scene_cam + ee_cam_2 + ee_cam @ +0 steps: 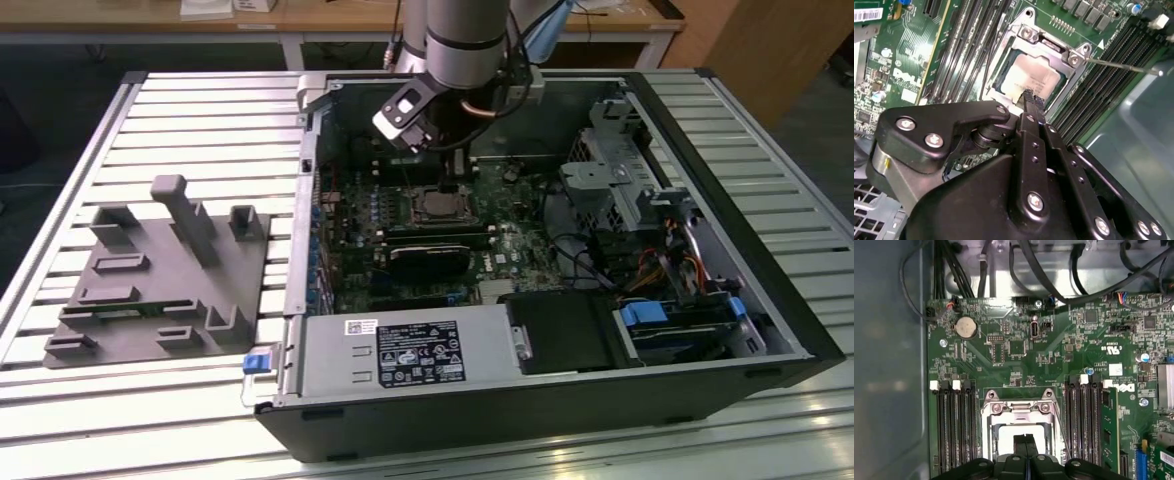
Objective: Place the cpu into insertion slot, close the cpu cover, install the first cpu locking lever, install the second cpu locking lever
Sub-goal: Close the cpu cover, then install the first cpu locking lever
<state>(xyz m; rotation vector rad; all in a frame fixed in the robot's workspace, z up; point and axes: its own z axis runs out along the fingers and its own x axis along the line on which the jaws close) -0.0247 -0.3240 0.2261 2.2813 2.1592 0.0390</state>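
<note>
The cpu [1029, 75] lies in the slot [438, 207] at mid-board [1019, 355], and the cover [1054, 47] seems to be down around it. The end effector [1031, 100] is narrow, tips together, holding nothing, at the cpu's face. Pressing off-centre could scratch the chip or bend pins. With a lever [1119, 65] free, the cover could spring up. Count: one cpu, one slot, one cover, two levers seen, four cover screws [1029, 32].

A wooden desk [347, 18] stands behind the slatted table [200, 110].
</note>
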